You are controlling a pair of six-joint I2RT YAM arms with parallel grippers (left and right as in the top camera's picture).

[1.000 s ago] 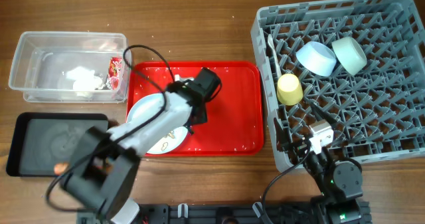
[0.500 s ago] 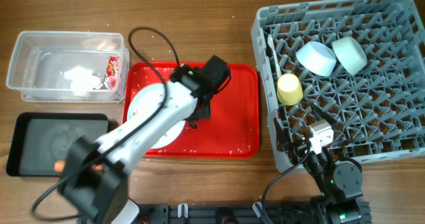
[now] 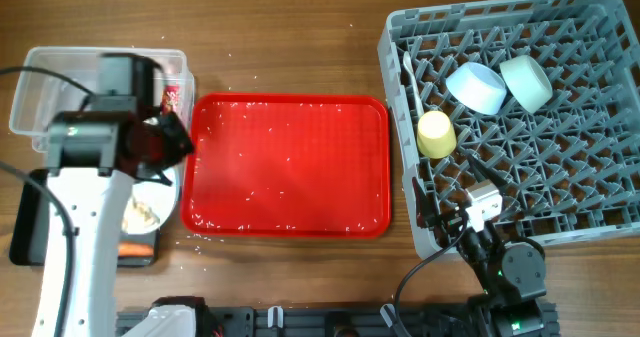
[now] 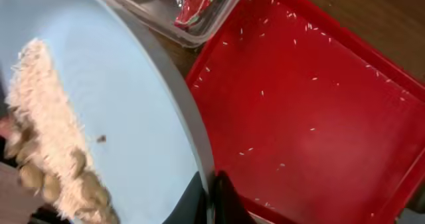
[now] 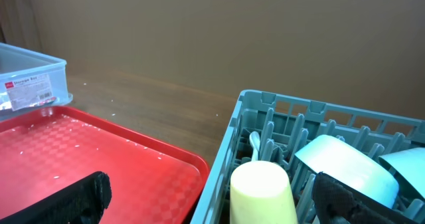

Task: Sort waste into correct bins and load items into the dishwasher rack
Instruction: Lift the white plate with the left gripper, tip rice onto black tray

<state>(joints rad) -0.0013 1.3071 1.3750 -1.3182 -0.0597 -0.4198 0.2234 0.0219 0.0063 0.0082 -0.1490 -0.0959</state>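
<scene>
- Evidently, the round pale blue plate (image 4: 126, 111) was pinched at its rim by the left gripper (image 4: 211, 197), with the jaws closed on it.
- It was held tilted over the right end of the black tray (image 3: 22, 227), and beige crumbs (image 4: 46, 144) were seen on it.
- An orange carrot (image 3: 135, 248) was seen in that tray.
- The right gripper (image 5: 209, 187) was parked beside the dishwasher rack (image 5: 265, 108), its jaws spread wide and empty.

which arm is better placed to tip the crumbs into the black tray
Left. Its fingers grip the plate, crumbs on it, above the black tray. The right arm sits by the rack, fingers open.
</scene>
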